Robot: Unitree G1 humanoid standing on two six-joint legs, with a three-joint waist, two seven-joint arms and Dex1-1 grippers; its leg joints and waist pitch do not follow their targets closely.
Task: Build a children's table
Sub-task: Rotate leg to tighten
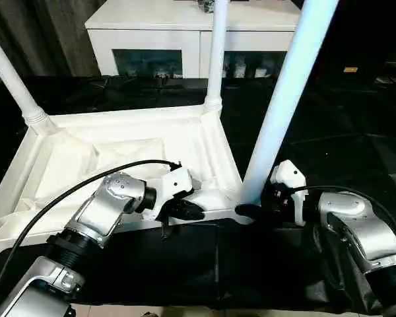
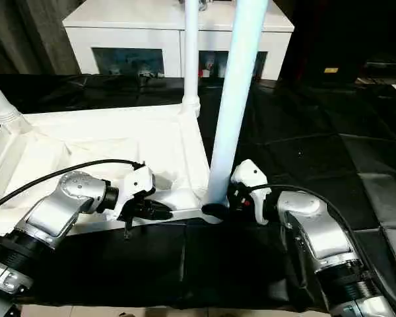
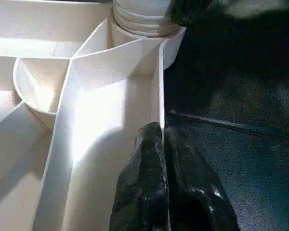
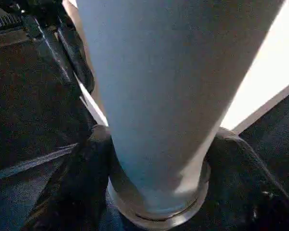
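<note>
The upside-down children's table (image 1: 119, 155) lies on a black cloth (image 1: 185, 271), two legs already upright in its far corners. To seat the near-corner leg (image 1: 280, 105) well, it should stand straight in its socket while the frame is kept from sliding. The left pincer (image 1: 185, 210) reaches in level, fingers pressed together on the near rim just left of that leg. The right pincer (image 1: 264, 201) comes in level from the other side, its fingers around the leg's base.

Home-like room before me, white low cabinet (image 1: 191, 33) with dark glass doors, grey curtain (image 1: 46, 36) behind, black padded floor mat (image 1: 330, 132) under my work
</note>
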